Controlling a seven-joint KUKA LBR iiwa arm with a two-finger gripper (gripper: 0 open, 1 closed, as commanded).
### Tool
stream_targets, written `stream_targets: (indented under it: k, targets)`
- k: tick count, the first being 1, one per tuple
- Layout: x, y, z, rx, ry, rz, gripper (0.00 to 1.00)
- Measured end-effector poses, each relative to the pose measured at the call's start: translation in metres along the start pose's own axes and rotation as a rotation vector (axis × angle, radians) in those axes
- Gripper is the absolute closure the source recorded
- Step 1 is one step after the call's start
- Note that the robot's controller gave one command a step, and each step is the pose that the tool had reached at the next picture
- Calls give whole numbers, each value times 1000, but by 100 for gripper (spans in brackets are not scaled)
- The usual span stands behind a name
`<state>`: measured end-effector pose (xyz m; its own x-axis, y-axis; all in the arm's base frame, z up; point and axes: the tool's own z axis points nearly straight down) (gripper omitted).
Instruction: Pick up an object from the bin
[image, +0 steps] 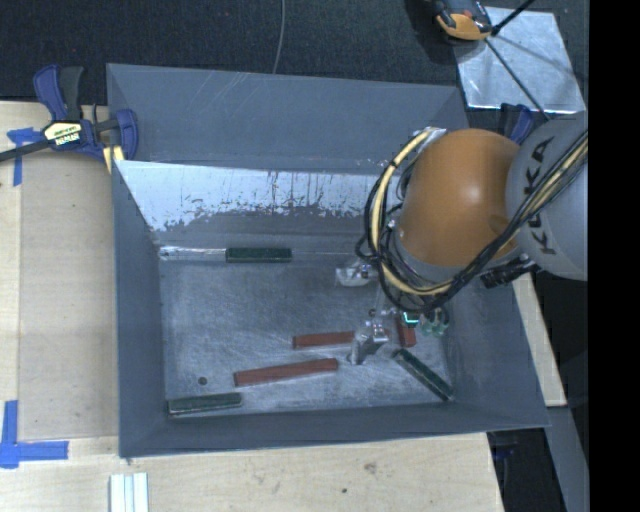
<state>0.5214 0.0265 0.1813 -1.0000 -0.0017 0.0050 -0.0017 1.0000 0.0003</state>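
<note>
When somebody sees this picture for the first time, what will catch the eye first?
First the large orange dome on the arm's wrist, over the right half of the grey bin. Under it the end effector is at the right end of a short brown stick, with a longer brown stick lying just in front.

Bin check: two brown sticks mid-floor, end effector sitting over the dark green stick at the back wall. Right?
No. The camera view shows the end effector low on the right, at the right end of the shorter brown stick, well away from the dark green stick at the back wall. That one and the longer brown stick do lie mid-floor.
</note>
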Motion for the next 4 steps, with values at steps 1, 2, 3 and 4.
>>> stream_targets:
  k: [1,2,3,4]
  targets:
    - [-2,0,-4,0,-8,1,0]
    - [-16,-20,105,0,-15,-146,100]
    - [-16,-20,105,0,-15,-145,100]
    - [-5,-21,-41,1,-10,-207,100]
